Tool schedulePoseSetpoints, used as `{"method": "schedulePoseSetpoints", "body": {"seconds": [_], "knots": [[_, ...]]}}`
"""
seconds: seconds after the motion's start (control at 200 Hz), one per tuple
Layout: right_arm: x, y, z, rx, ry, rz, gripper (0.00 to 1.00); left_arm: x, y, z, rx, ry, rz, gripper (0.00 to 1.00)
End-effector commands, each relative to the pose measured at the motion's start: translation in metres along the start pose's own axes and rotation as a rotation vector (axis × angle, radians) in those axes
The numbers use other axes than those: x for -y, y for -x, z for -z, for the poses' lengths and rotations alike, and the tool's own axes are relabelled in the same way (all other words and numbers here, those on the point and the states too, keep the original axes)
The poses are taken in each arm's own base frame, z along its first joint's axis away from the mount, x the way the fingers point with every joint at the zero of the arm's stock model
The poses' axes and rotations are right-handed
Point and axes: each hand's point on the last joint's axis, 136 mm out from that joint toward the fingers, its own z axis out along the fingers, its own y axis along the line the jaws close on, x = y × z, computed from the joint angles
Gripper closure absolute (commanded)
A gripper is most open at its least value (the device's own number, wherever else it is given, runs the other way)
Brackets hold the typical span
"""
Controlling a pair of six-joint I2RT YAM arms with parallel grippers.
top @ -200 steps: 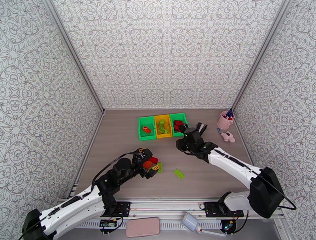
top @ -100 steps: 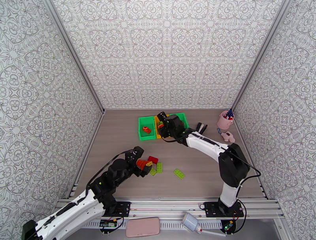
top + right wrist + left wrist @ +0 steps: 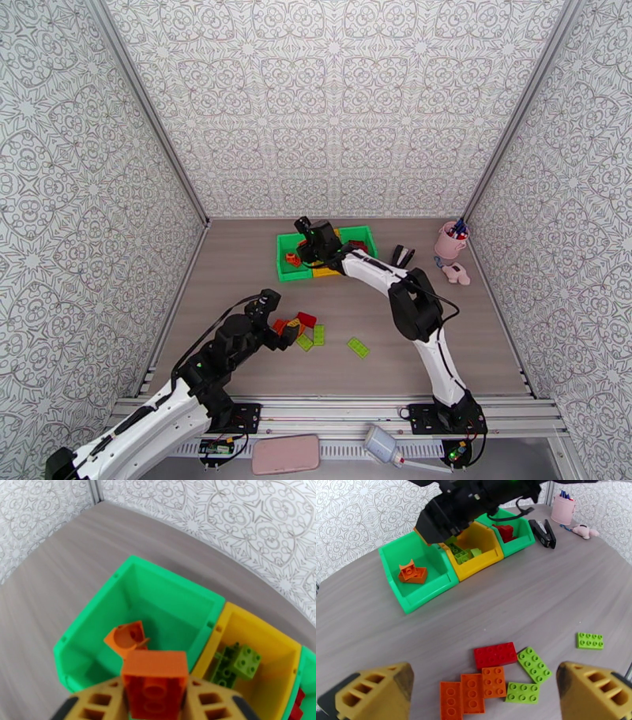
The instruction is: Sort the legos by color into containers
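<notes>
Clamping an orange brick [image 3: 155, 677] at lower centre of frame, right gripper [image 3: 154, 695] poised over the green bin [image 3: 118, 594] mid-frame, left gripper [image 3: 484, 689] splayed wide above loose legos [image 3: 495, 654] at bottom centre.

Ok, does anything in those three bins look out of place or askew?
Nothing looks mis-sorted. Only oddity: the small orange studded plastic brick in the left bright green plastic bin lies tipped, its hollow underside showing.
</notes>
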Motion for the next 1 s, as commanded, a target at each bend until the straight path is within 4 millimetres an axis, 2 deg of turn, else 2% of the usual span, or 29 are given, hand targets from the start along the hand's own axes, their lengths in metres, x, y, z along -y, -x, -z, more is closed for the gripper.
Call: {"method": "schedulePoseSetpoints", "body": {"seconds": [0.0, 0.115, 0.235, 0.385, 0.51, 0.515, 0.52, 0.555, 0.71, 0.83, 0.995], "knots": [[-0.004, 0.002, -0.008, -0.028, 0.008, 0.000, 0.62, 0.000, -0.006, -0.001, -0.025, -0.005, 0.032, 0.00], [-0.003, 0.001, -0.013, -0.036, 0.000, 0.001, 0.56, -0.001, -0.008, -0.002, -0.033, -0.004, 0.042, 0.00], [0.000, 0.008, -0.006, -0.022, -0.018, 0.004, 0.40, -0.001, -0.007, -0.002, -0.036, -0.003, 0.044, 0.00], [0.001, 0.021, 0.019, 0.021, -0.023, 0.005, 0.26, 0.001, -0.006, -0.003, -0.039, -0.019, 0.034, 0.00], [0.000, 0.020, 0.047, 0.044, -0.019, 0.001, 0.18, 0.003, -0.005, -0.005, -0.049, -0.033, 0.032, 0.00], [0.000, 0.014, 0.047, 0.032, -0.019, 0.001, 0.18, 0.003, -0.006, -0.005, -0.050, -0.033, 0.032, 0.00], [0.000, 0.018, 0.050, 0.043, -0.018, 0.001, 0.18, 0.003, -0.006, -0.005, -0.050, -0.033, 0.033, 0.00], [-0.001, 0.013, 0.058, 0.041, -0.012, -0.001, 0.16, 0.003, -0.006, -0.006, -0.055, -0.034, 0.035, 0.00], [-0.003, -0.034, 0.095, -0.035, -0.006, 0.004, 0.09, 0.002, -0.006, -0.008, -0.050, -0.039, 0.063, 0.00], [0.003, -0.086, 0.128, -0.168, -0.043, -0.007, 0.07, 0.002, -0.009, -0.010, -0.059, -0.052, 0.081, 0.00], [-0.004, -0.151, 0.168, -0.349, -0.038, -0.045, 0.05, 0.010, -0.010, -0.015, -0.049, -0.097, 0.072, 0.00]]}}
